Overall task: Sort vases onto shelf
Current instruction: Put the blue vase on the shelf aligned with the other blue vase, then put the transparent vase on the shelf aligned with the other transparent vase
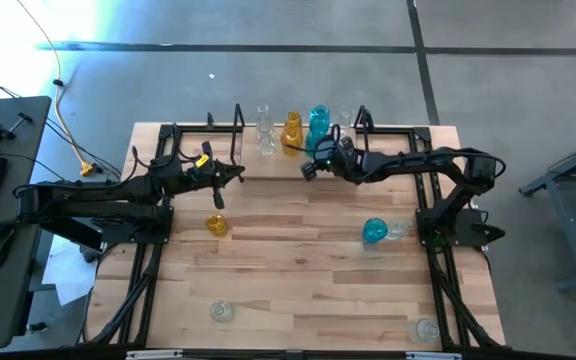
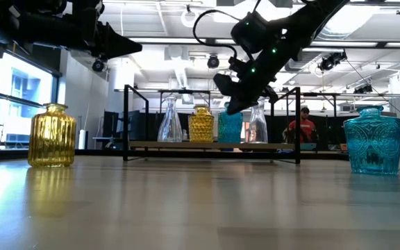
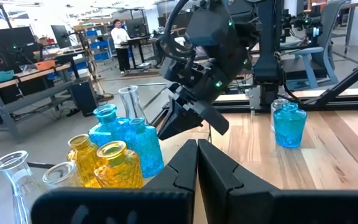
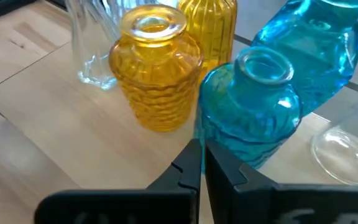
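Teal, amber, clear vases (image 4: 160, 68)

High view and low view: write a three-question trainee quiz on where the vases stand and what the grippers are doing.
1. True or false: the right gripper is shut on a vase.
2. Which colour is the vase standing alone near the left gripper? A) teal B) amber C) clear
3. Fill in: the teal vase off the shelf stands beside a ____ vase.

Key
1. False: its fingers are shut and empty, just in front of the vases on the shelf.
2. B: the amber vase stands on the tabletop.
3. Clear: a clear vase stands next to it.
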`<action>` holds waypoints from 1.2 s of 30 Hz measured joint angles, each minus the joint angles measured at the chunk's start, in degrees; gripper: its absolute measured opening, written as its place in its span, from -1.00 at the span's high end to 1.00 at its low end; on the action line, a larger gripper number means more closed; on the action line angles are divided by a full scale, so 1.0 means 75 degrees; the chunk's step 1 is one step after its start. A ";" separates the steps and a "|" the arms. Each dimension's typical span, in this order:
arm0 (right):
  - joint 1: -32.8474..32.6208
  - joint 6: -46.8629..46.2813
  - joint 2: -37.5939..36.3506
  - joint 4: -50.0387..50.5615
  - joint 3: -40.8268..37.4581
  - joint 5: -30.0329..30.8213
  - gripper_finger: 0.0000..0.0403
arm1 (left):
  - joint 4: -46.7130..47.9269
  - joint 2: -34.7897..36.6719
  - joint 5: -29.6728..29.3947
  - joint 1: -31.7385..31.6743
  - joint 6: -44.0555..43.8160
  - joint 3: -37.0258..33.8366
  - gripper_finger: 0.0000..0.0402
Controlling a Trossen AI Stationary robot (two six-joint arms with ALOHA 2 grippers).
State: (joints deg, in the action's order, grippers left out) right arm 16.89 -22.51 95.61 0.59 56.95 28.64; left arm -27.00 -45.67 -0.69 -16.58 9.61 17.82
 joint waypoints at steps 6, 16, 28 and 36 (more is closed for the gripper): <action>0.0017 -0.0081 0.0000 0.0042 0.0000 0.0058 0.99 | -0.0003 0.0000 -0.0003 0.0000 0.0000 0.0000 0.98; 0.0017 -0.0236 -0.0005 0.0156 0.0000 0.0395 0.99 | -0.0003 0.0000 -0.0003 0.0000 -0.0009 0.0000 0.98; 0.0017 -0.0416 -0.0395 0.0610 0.0003 0.0782 0.99 | -0.0001 0.0000 -0.0003 -0.0001 -0.0017 0.0003 0.98; -0.0626 -0.0371 -0.1232 0.3554 0.1180 -0.0218 0.99 | 0.0009 0.0000 -0.0003 0.0000 -0.0050 0.0003 0.98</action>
State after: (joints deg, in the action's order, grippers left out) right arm 12.20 -25.29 86.37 27.25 65.79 27.01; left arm -26.94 -45.67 -0.71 -16.58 9.23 17.85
